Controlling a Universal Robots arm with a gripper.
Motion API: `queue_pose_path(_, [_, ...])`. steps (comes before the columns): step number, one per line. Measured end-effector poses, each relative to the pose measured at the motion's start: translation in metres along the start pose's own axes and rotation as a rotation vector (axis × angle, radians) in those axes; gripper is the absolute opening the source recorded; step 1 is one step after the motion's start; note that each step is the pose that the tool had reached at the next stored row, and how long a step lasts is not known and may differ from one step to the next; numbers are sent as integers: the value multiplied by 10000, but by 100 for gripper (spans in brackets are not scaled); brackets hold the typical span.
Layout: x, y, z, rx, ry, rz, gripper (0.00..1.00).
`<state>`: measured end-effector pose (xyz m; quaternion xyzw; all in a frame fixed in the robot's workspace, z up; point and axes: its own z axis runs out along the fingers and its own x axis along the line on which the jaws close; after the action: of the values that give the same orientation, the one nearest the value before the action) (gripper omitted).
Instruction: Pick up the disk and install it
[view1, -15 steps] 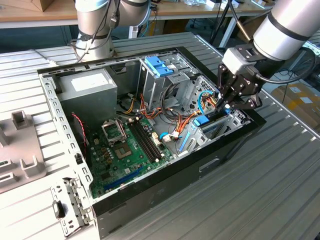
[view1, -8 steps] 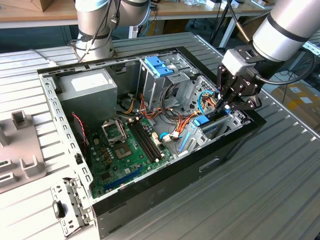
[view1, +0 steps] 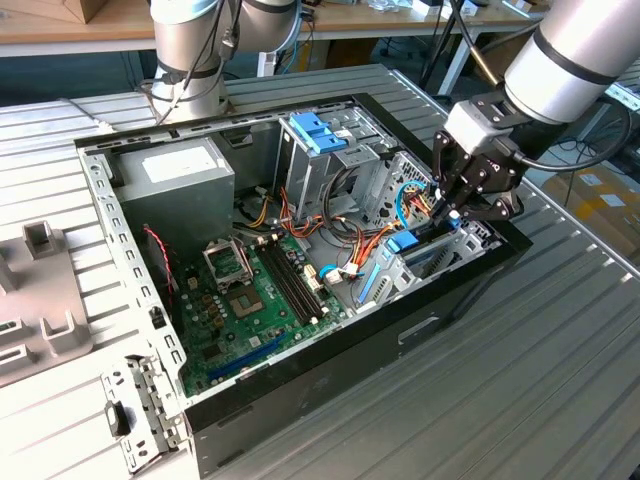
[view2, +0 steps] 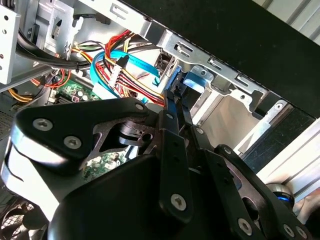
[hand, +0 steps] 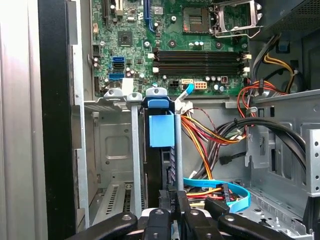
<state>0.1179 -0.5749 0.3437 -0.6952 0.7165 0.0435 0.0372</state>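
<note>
We see the gripper (view1: 447, 213) down in the computer case (view1: 330, 385), its fingers nearly closed on the disk (hand: 161, 129). The disk stands on edge in the metal bay (hand: 112, 145). We think the step is sliding it in. It needs a straight push.

The disk (view1: 408, 243) stands on edge in the case's (view1: 300, 390) drive cage (hand: 107, 150), beside the motherboard (view1: 255, 300).
</note>
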Motion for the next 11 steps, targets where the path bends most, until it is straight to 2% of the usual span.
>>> queue_pose_path(3, [-6,0,-53,1,4,1,17])
queue_pose_path(11, [-21,-17,-40,-29,19,-19,17])
